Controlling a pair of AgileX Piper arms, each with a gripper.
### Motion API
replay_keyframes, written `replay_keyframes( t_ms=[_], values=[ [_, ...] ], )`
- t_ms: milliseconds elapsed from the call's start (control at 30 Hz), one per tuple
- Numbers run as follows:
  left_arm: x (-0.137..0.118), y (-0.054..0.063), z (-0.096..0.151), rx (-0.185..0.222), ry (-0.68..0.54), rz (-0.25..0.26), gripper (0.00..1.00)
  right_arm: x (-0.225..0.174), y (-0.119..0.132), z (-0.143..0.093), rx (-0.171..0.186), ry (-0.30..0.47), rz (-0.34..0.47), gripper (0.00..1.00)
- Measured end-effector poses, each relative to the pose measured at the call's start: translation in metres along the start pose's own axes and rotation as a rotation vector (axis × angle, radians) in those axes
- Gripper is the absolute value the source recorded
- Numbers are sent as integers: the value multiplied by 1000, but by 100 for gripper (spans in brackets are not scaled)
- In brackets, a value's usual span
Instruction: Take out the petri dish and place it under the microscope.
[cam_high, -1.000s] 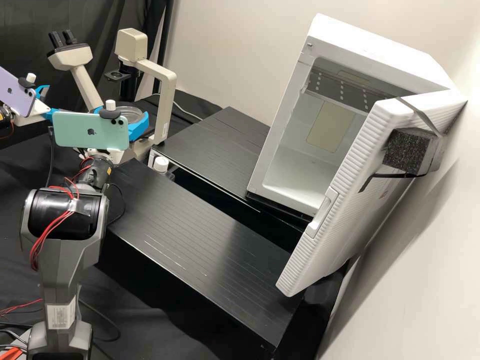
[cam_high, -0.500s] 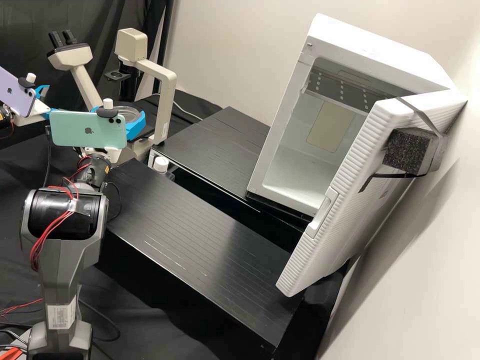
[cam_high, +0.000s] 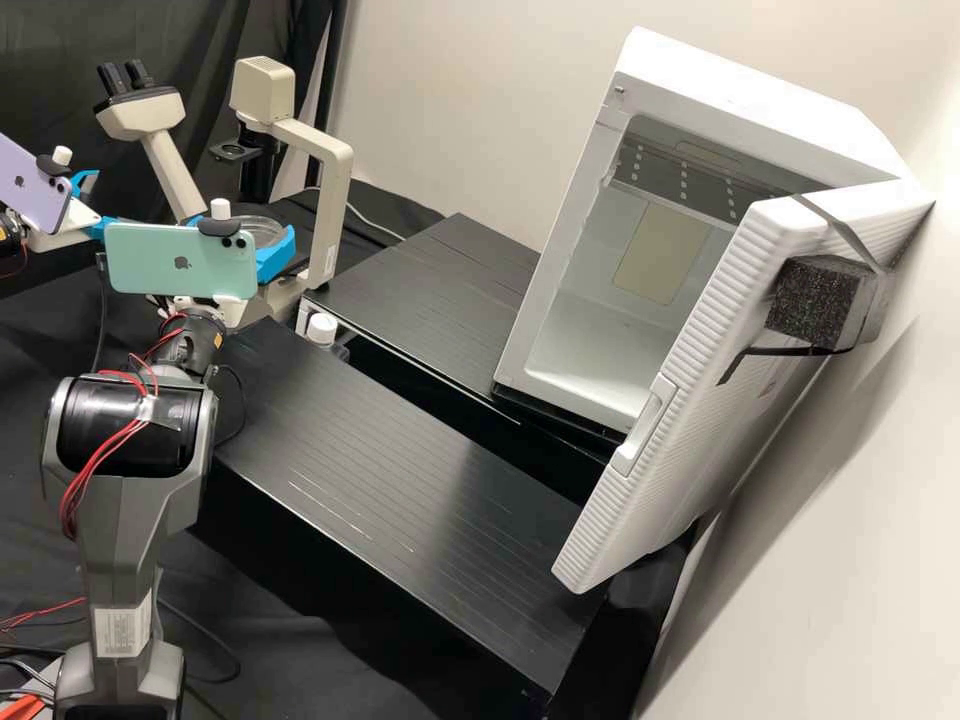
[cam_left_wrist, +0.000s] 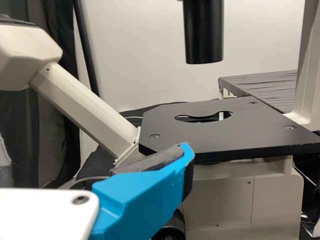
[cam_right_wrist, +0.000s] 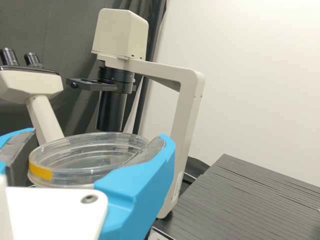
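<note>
In the high view, a bottle with a white cap (cam_high: 322, 328) stands by the gap between two low black tables, one near (cam_high: 400, 480) and one far (cam_high: 430, 290). Black cloth (cam_high: 260, 640) lies beside them. A dark curtain (cam_high: 50, 50) hangs by a pale wall (cam_high: 480, 100).

The microscope (cam_high: 332, 165) looked smooth and satin-painted, its black stage (cam_left_wrist: 255, 134) flat matt metal by the look of it. Near the microscope, the petri dish (cam_right_wrist: 85, 162) shone clear and glossy. Behind it hung a dull cloth curtain (cam_high: 40, 60). Beside it, the grooved counter (cam_high: 410, 460) had a soft sheen. Well apart from it were a ribbed, plastic-looking door (cam_high: 700, 430) and rough, speckled foam (cam_high: 812, 300).
</note>
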Motion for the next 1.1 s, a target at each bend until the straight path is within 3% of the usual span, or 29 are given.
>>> replay_keyframes(
  t_ms=[200,467,633,867,1100],
  values=[
    [0,0,0,0,0,0,100,-1,0,-3,-28,30,-41,0],
    [0,0,0,0,0,0,100,2,8,-12,-38,89,-71,0],
    [0,0,0,0,0,0,100,14,10,-19,-2,104,-102,0],
    [0,0,0,0,0,0,100,43,-2,-11,54,44,-177,0],
    [0,0,0,0,0,0,100,72,-13,3,65,-24,-224,0]
  ],
)
